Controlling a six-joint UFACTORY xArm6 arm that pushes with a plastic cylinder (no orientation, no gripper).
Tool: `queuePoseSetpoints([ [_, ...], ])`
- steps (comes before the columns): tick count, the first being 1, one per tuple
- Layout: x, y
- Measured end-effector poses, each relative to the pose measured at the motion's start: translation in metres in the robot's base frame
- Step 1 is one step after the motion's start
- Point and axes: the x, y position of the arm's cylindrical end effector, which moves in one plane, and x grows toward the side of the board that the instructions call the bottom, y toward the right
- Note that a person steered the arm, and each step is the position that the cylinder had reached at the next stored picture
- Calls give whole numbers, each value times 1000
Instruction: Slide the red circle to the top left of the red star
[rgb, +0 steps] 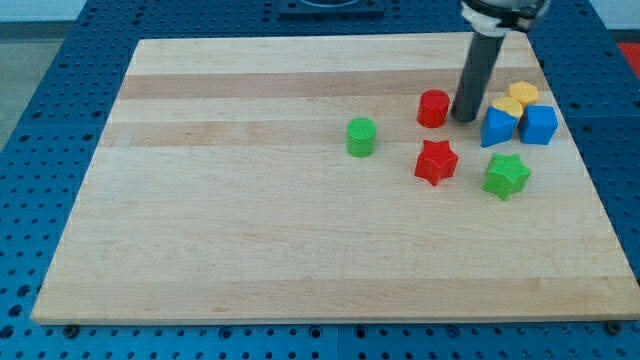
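The wooden tabletop (250, 200) held everything. My tip (464, 118) stood just to the view's right of the red circle (433, 108), which sat above the red star (436, 162), barely left of it. The arm carried no pincer, only the rod. A steady leftward push would probably serve best, stopping short of the green cylinder (361, 137). The arm above the rod was cut off, and whether tip and circle touched was hard to tell.
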Motion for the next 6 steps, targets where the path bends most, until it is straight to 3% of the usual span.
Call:
queuePoseSetpoints([
  [2,15,3],
  [3,-29,0],
  [4,-37,-54],
  [5,11,-101],
  [6,15,-114],
])
